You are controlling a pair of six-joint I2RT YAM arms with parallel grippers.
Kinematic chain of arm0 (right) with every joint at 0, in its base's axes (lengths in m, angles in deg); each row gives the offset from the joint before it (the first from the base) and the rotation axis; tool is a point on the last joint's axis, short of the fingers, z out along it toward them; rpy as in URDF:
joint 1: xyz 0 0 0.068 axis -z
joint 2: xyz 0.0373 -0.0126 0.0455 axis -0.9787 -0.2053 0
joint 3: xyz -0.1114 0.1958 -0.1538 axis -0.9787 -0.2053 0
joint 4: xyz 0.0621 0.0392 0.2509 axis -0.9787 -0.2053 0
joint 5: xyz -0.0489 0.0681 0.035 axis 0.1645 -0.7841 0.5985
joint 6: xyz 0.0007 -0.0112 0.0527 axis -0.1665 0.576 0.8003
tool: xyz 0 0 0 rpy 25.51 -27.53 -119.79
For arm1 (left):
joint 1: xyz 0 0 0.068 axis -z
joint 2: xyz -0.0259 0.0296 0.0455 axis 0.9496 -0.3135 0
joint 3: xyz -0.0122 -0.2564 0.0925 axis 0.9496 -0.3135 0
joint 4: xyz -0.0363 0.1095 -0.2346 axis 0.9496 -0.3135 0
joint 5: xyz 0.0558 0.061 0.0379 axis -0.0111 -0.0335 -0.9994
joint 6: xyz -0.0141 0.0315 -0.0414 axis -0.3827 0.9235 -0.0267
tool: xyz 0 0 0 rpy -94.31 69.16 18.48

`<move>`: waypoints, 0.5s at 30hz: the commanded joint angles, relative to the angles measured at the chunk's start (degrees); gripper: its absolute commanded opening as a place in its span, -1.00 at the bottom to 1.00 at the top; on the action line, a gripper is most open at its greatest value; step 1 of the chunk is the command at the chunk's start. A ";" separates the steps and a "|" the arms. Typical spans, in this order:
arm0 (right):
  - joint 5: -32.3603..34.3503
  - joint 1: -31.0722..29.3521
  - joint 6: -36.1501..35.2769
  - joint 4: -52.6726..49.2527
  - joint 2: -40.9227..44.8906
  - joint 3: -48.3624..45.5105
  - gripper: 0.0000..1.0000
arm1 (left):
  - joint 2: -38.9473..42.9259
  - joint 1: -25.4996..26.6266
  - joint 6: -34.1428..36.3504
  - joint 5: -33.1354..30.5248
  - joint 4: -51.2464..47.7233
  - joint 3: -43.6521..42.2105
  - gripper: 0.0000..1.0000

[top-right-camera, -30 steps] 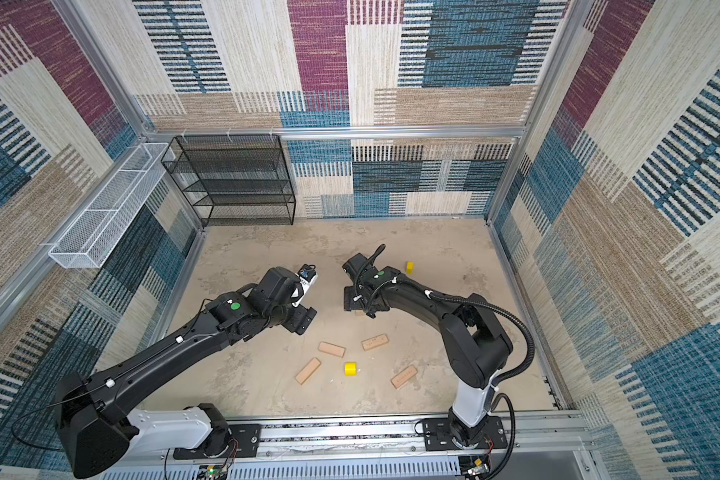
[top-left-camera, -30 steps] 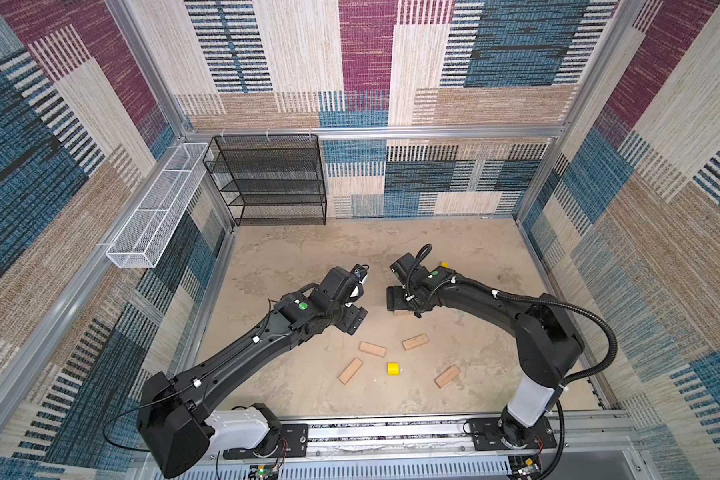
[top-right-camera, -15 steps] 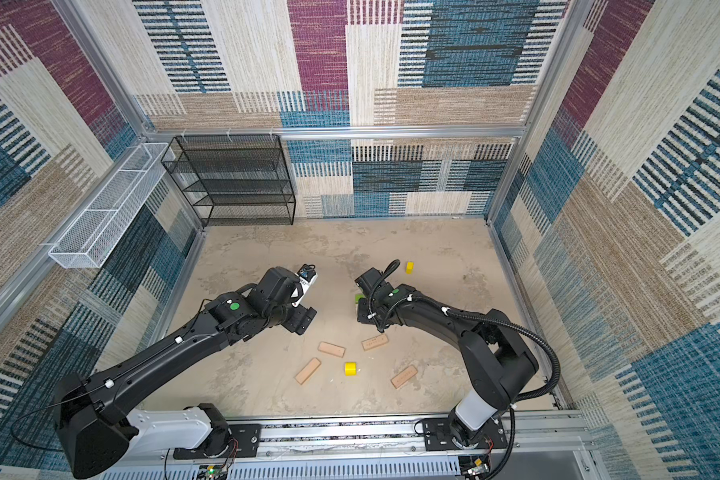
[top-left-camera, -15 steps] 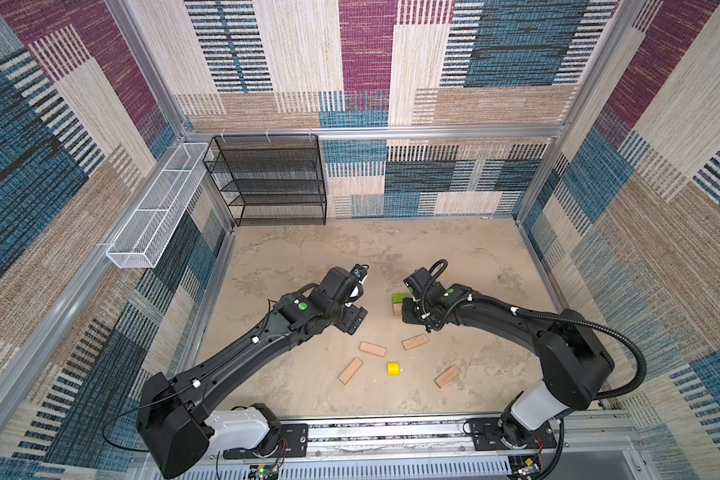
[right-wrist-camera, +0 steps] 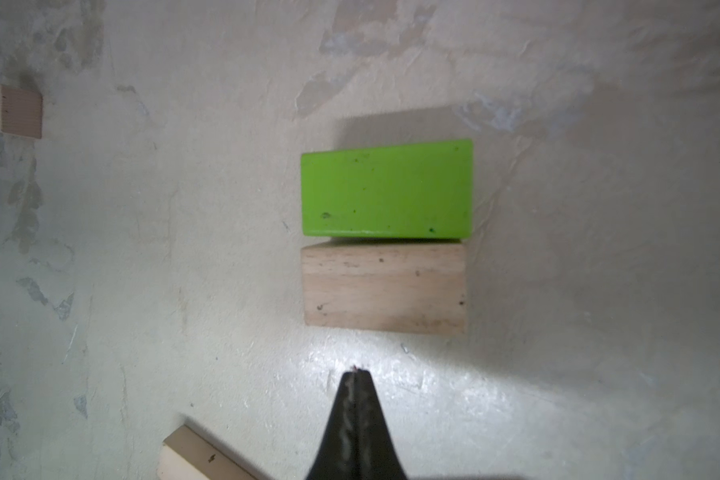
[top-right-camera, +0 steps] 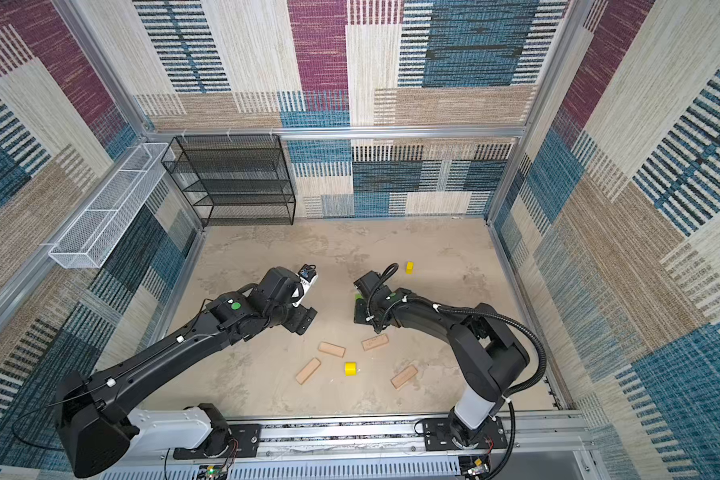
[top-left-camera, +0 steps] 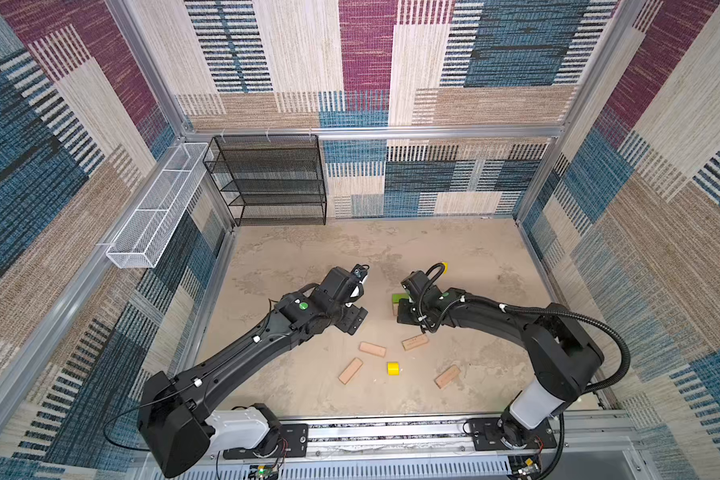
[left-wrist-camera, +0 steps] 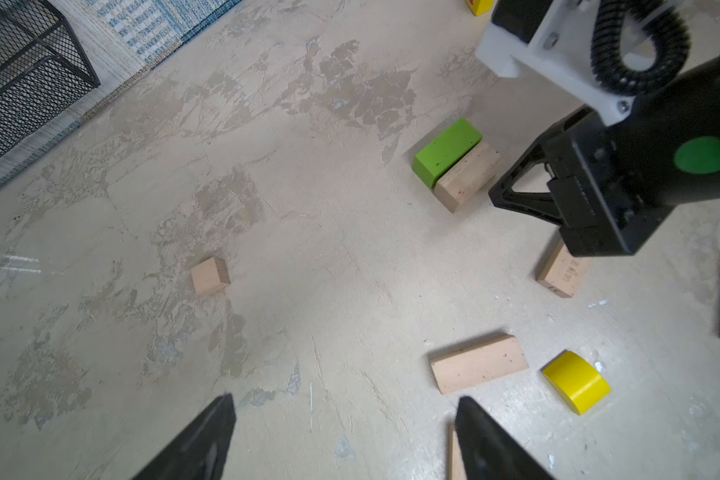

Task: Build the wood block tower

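Across the enclosure floor, a mottled beige tabletop [top-left-camera: 308,257]. At its back left corner, a black wire-mesh shelf rack [top-left-camera: 271,178]. Hung on the left wall beside that, a long white wire basket [top-left-camera: 154,208].

Reaching in from the near rail, two black arms. On the left one, the left gripper [left-wrist-camera: 346,401], jaws spread wide, nothing between them, hanging over bare table. On the right one, the right gripper [right-wrist-camera: 356,382], jaws pressed tight together, holding nothing, tip aimed at the long side of a tan block and just short of it.

Wood blocks all lying flat on the table, in a single layer. Below the right wrist, a lime-green wooden brick [right-wrist-camera: 387,189] and a plain tan wooden oblong block [right-wrist-camera: 385,286], side by side, long faces touching.

Nearer the rail, scattered apart at different angles: a tan wooden plank [top-left-camera: 373,349], a second plank [top-left-camera: 415,342] close to the right gripper, a third plank [top-left-camera: 350,370] and a fourth plank [top-left-camera: 447,376].

Alone on bare table, well apart from the green brick, a small tan wooden cube [left-wrist-camera: 210,275].

Between the third and fourth planks, a yellow half-round piece [top-left-camera: 393,368]. Beyond the right wrist, towards the back wall, a small yellow piece [top-right-camera: 409,267].
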 commanded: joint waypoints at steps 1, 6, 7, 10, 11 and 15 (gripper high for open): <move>-0.30 0.07 0.35 2.53 -0.57 0.07 -0.99 | -0.05 -0.06 -0.53 -0.34 0.48 -0.05 0.75; -0.49 0.27 0.35 2.71 -1.11 0.27 -0.97 | 0.26 -0.13 -0.54 -0.65 0.51 -0.22 0.75; -0.56 0.33 0.35 2.64 -1.28 0.27 -0.97 | 0.33 -0.13 -0.45 -0.70 0.51 -0.24 0.75; -0.74 0.60 0.35 2.59 -1.63 0.35 -0.97 | 0.43 -0.13 -0.35 -0.91 0.51 -0.27 0.75; -0.80 0.60 0.35 2.54 -1.74 0.35 -0.97 | 0.43 -0.13 -0.28 -0.92 0.49 -0.24 0.75; -0.76 0.77 0.30 2.36 -1.88 0.59 -0.98 | 0.63 -0.13 -0.17 -0.93 0.42 -0.40 0.75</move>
